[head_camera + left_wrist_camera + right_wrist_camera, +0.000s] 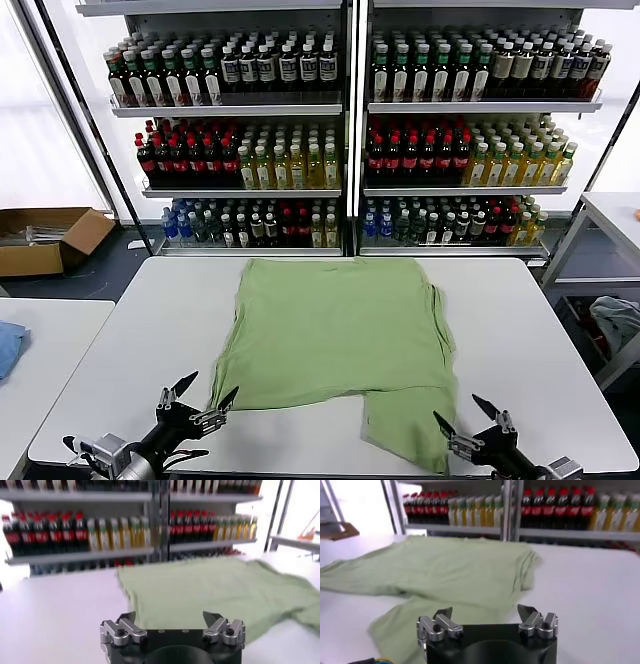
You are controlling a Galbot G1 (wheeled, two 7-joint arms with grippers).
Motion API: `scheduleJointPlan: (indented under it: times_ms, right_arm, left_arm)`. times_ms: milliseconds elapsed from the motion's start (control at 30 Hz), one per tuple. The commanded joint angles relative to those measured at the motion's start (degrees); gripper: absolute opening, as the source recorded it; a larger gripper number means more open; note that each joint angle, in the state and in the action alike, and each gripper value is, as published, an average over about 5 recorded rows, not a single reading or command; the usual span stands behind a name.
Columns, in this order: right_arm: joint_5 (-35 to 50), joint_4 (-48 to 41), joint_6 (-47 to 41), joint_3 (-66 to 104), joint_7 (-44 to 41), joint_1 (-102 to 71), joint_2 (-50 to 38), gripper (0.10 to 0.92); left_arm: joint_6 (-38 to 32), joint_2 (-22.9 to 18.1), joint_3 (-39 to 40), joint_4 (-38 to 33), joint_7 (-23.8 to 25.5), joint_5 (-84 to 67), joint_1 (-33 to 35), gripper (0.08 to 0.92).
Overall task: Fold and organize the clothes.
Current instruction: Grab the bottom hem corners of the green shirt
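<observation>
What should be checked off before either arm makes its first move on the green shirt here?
1. Left end effector open and empty: ok, fingers spread, nothing between them.
2. Right end effector open and empty: ok, same stance.
3. Both end effectors clear of the cloth: ok, each hangs at the near table edge, left by the hem corner, right by the near flap.
4. Green shirt flat on the white table: not ok, one part is already folded over and a flap trails toward the near edge.
5. Second shirt located: cannot tell, only one green garment can be made out.
6. Collar, buttons or print facing up: cannot tell, only plain fabric shows.
</observation>
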Motion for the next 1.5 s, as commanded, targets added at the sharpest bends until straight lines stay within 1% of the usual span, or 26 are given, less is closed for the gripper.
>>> scheduleJointPlan:
  times_ms: [33,300,400,500,633,733,867,1133,1233,1367,1500]
  right_arm:
    - [-1.7,0.7,-4.0,-3.9,1.1,-1.5,-1.8,0.823]
    - [-1.5,0.3,-3.9,-5.1,1.9,-1.3,-0.8,0.823]
    - [-1.5,0.1,-3.8,-5.4,2.1,-1.6,-0.6,0.807]
    - [-1.5,-0.1,-3.7,-5.5,2.2,-1.7,-0.5,0.742]
    - [-1.5,-0.1,-3.3,-5.4,2.4,-2.0,-0.3,0.621]
    - [-1.4,-0.1,-2.8,-5.4,2.5,-2.0,-0.2,0.534]
    - [-0.8,-0.1,-1.6,-5.2,2.7,-1.9,0.1,0.421]
    - [0.5,-0.1,-0.2,-4.9,3.5,-1.3,0.4,0.187]
    - [0.7,-0.1,0.4,-4.8,3.4,-1.4,0.4,0.122]
    - [2.0,0.1,2.6,-4.8,2.6,-1.6,0.5,0.106]
    - [4.7,1.3,5.3,-3.9,0.4,-2.5,0.9,0.106]
  left_arm:
    - [8.3,3.3,2.9,3.3,-2.8,-1.3,-2.3,0.823]
    - [8.6,2.6,4.1,6.4,-5.9,-2.8,-4.7,0.823]
    - [8.8,2.2,4.7,6.7,-6.7,-3.2,-5.2,0.823]
    - [8.8,1.8,5.4,7.1,-6.9,-3.2,-5.4,0.823]
    - [8.5,1.5,5.7,7.5,-6.8,-3.6,-5.4,0.823]
    - [8.2,1.5,5.9,7.6,-6.8,-3.8,-5.4,0.797]
    - [7.8,1.4,6.1,7.5,-6.6,-4.2,-5.1,0.698]
    - [7.1,0.5,6.9,6.4,-6.3,-5.3,-4.4,0.464]
    - [6.8,0.3,7.1,6.9,-6.3,-5.0,-4.4,0.378]
    - [6.2,0.2,6.9,6.5,-6.6,-5.0,-4.2,0.265]
    - [5.9,0.0,6.3,3.6,-6.8,-5.0,-3.1,0.153]
